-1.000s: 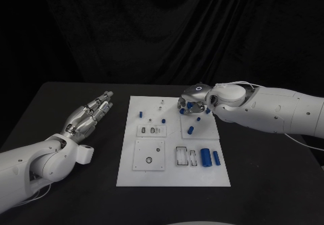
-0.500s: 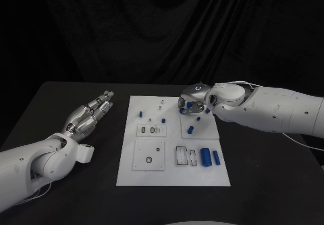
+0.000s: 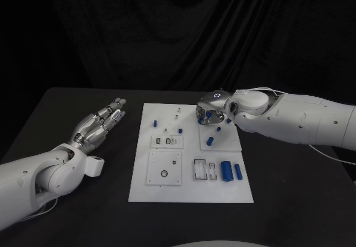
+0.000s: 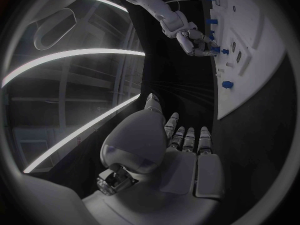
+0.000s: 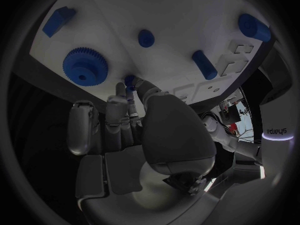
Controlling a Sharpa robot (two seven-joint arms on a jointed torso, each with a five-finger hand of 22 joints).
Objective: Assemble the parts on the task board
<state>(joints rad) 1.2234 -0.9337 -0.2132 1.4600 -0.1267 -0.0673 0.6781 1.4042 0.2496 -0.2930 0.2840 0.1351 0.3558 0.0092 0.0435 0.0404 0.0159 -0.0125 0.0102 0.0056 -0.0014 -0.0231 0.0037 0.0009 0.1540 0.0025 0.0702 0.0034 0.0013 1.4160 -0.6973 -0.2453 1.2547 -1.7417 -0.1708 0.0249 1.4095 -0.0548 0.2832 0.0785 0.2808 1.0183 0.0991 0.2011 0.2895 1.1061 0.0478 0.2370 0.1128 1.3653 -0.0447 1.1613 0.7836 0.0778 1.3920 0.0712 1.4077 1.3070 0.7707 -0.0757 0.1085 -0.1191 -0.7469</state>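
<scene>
The white task board (image 3: pixel 189 182) lies in the middle of the table. My right hand (image 3: pixel 210 114) hovers over its far right part and pinches a small blue peg (image 5: pixel 129 81) between thumb and fingertips. In the right wrist view a blue gear (image 5: pixel 85 66) sits on the board just beside the fingertips, with a blue round stud (image 5: pixel 145 38) and a blue cylinder (image 5: pixel 204 64) a little further off. My left hand (image 3: pixel 100 125) lies left of the board, fingers stretched out, holding nothing. The left wrist view shows the left hand (image 4: pixel 178 150) and the board (image 4: pixel 250 60) beyond it.
Two blue cylinders (image 3: pixel 226 171) (image 3: pixel 237 172) lie side by side in the board's near right part, next to a rectangular slot (image 3: pixel 200 170). A small blue peg (image 3: pixel 155 123) stands near the far left edge. Another blue piece (image 3: pixel 210 140) lies below my right hand.
The whole picture has shifted slightly, so the camera moved. My right hand stays over the same far right spot of the board. The left hand has not moved.
</scene>
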